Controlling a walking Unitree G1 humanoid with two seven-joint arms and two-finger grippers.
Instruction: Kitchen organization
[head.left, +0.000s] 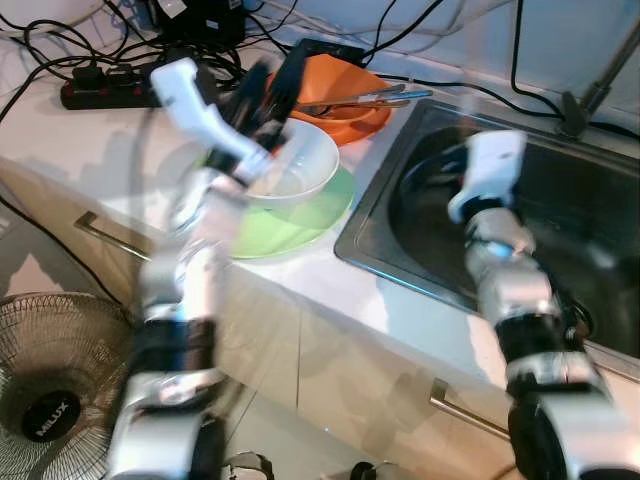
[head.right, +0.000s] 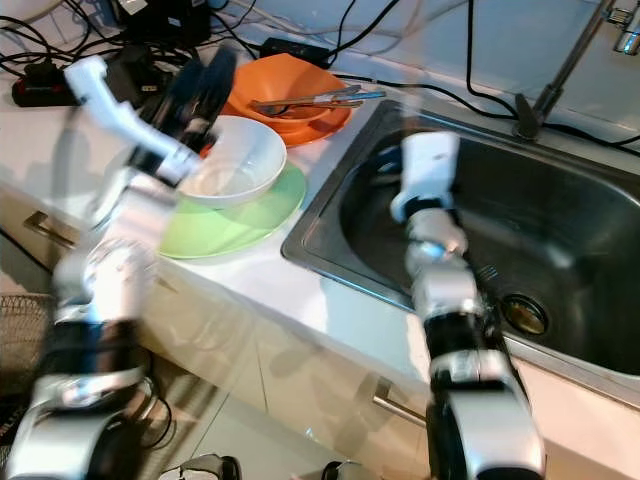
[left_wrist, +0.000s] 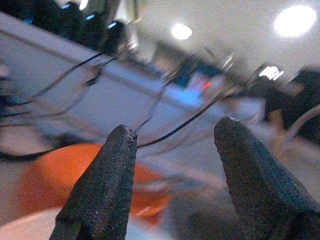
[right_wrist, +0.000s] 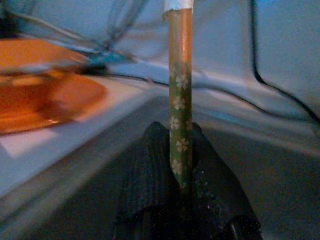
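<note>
Chopstick (right_wrist: 180, 100), green-brown with small flower prints and a pale tip, stands clamped between the closed fingers of the right tool (right_wrist: 181, 150). It stands upright across the fingers, which keep it steady for carrying. In the head views the right arm reaches over the steel sink (head.right: 560, 230), with the tool low above the basin, so the stick looks to have been lifted from the sink or is on its way across it; which of the two I cannot tell.

Left tool (head.left: 268, 95) hangs above the white bowl (head.left: 300, 165), fingers spread wide with nothing between them, as the wrist view shows. It is blurred with motion. The bowl sits on a light green plate (head.left: 300, 225) on the bench (head.left: 400, 300), just beside the sink edge. Behind it an orange bowl on an orange plate (head.right: 290, 85) carries loose cutlery (head.right: 320, 98) across the rim, a likely gathering place for utensils. A black power strip (head.left: 100, 92) and tangled cables lie at the back of the bench, well away from the water.
</note>
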